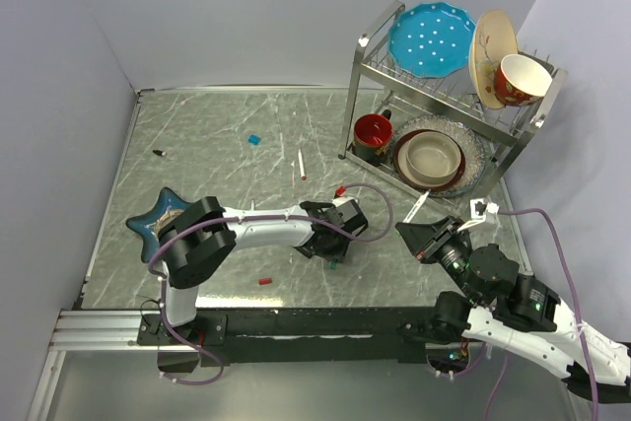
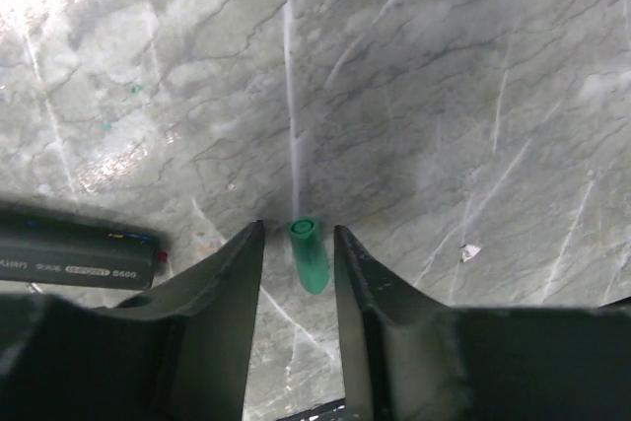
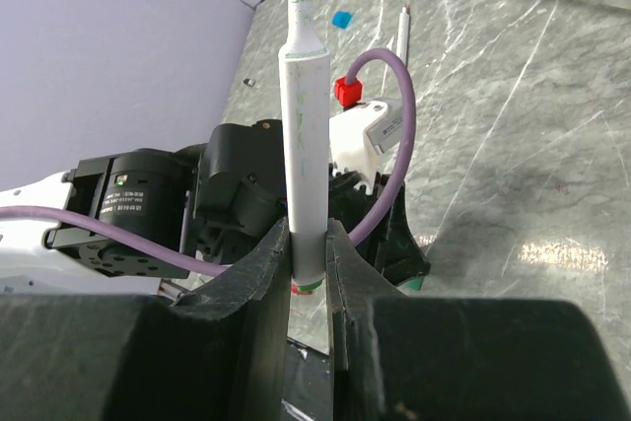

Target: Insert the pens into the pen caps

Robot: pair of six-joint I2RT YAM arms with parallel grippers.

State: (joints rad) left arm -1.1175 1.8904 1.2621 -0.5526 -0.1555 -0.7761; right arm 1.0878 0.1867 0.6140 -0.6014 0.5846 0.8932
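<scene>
Green cap (image 2: 311, 261) lies on counter (image 2: 444, 96) btwn jaws of left gripper (image 2: 298, 232), which is part-open, straddling it w/ gaps both sides, nothing held. Right gripper (image 3: 308, 244) clamps green-tipped marker (image 3: 301, 145) upright, tip up. Seemingly no pen capped yet: blue cap (image 1: 254, 138), red cap (image 1: 265, 281), black cap (image 1: 158, 153) lie loose, well apart.

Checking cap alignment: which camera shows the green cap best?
Left wrist: the green cap lies large and clear between the fingers of the left gripper, open end visible. Top external shows a speck; right wrist shows nothing sure.
</scene>
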